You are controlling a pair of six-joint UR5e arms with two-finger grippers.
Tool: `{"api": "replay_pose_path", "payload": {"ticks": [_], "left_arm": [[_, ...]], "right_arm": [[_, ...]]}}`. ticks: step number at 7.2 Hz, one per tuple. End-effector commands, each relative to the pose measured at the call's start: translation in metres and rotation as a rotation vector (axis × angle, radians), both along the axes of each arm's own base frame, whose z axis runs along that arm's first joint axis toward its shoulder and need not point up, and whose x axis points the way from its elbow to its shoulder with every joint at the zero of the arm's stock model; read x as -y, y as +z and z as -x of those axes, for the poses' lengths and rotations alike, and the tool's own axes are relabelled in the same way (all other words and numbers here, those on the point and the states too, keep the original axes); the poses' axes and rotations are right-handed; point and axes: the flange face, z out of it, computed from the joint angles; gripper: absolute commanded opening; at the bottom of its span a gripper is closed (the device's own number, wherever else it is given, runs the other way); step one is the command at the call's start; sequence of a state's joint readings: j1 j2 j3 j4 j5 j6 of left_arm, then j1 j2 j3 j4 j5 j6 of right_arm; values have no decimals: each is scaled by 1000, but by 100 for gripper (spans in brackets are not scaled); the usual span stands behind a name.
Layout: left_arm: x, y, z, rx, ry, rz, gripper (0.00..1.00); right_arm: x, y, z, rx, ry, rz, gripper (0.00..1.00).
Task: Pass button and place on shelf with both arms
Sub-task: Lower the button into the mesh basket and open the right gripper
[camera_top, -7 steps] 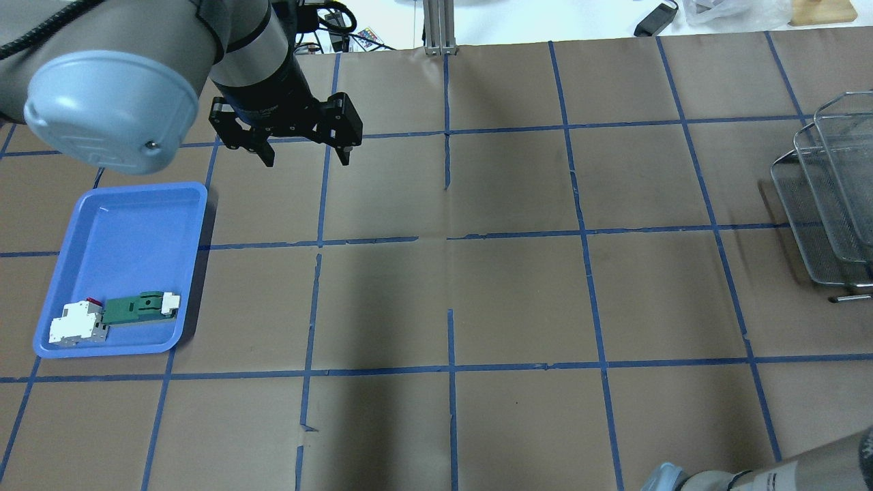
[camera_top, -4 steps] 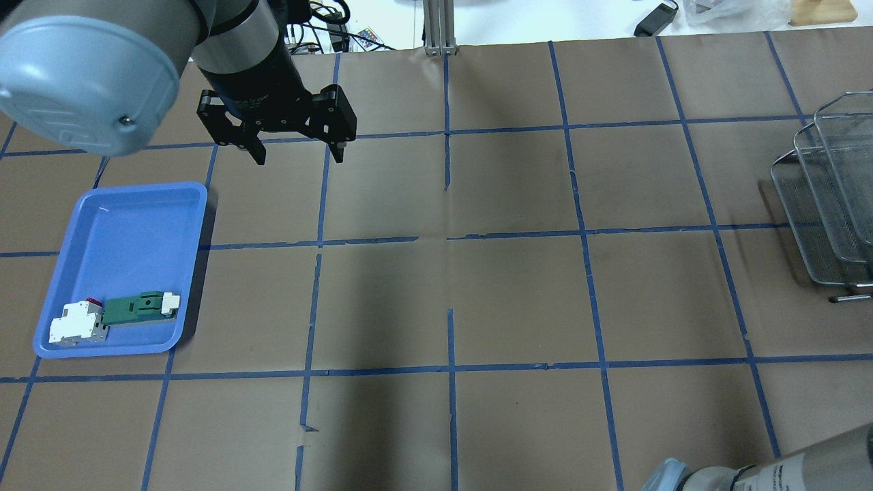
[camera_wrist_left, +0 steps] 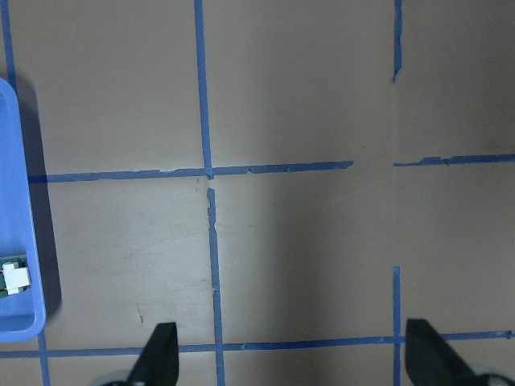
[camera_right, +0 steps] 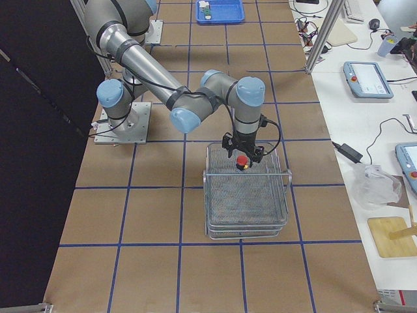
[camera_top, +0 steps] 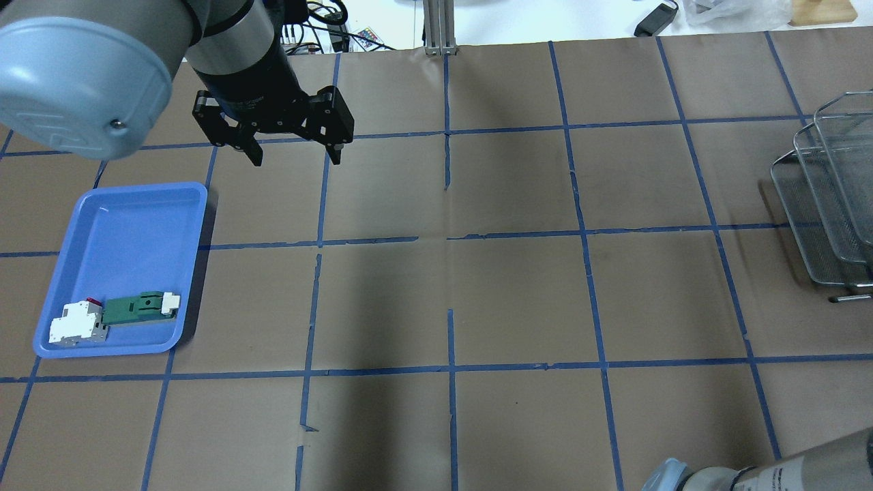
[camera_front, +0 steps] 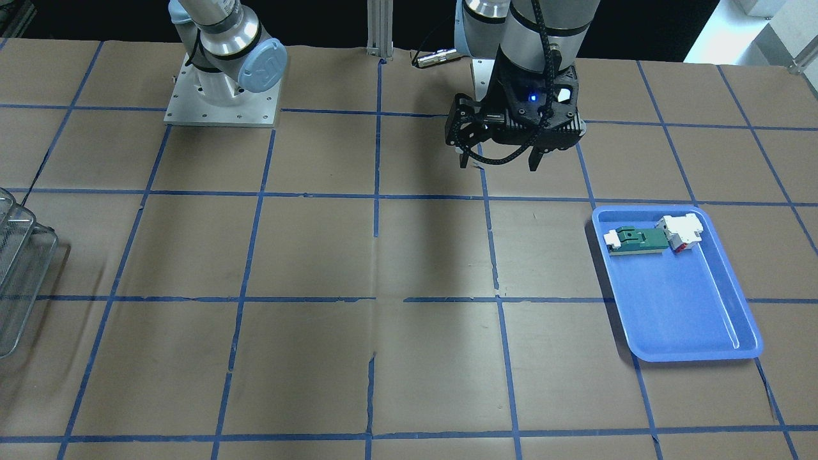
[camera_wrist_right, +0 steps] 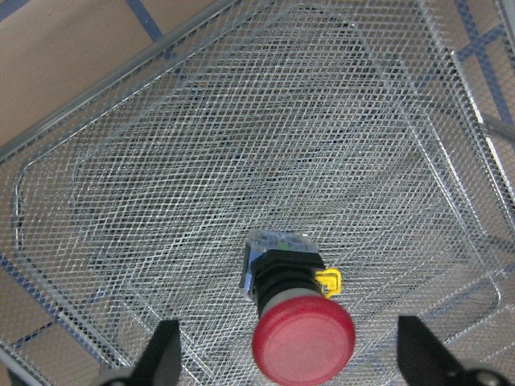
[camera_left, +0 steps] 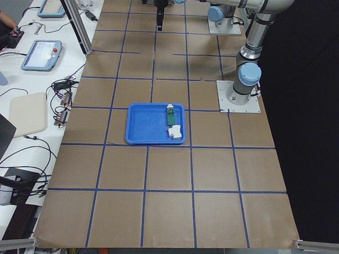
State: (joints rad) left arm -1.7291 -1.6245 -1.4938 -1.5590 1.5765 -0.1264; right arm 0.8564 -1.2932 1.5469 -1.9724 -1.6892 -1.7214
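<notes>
Right wrist-mounted view shows the button (camera_wrist_right: 299, 318) resting on the mesh of the shelf (camera_wrist_right: 201, 161) between the right jaws, spread wide and clear of it, while the left jaws hang released over the desk (camera_top: 518, 300) near the blue tray (camera_top: 129, 232).

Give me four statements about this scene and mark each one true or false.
1. The button sits on the shelf mesh. True.
2. The right tool is shut on the button. False: its jaws stand wide apart, clear of it.
3. The left tool holds the green-and-white part. False: it is open and empty; the part lies in the blue tray.
4. The blue tray holds two parts. True.
</notes>
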Motion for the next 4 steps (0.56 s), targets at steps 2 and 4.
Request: {"api": "replay_pose_path", "payload": {"ticks": [2,4], "left_arm": [[-4,4,0,-6,-2,12,100],[-2,4,-4,-7,6,10,100]], "right_arm": [[-14,28,-17,-21,-90,39,100],[-17,17,-20,-9,-117,29,100]]}}
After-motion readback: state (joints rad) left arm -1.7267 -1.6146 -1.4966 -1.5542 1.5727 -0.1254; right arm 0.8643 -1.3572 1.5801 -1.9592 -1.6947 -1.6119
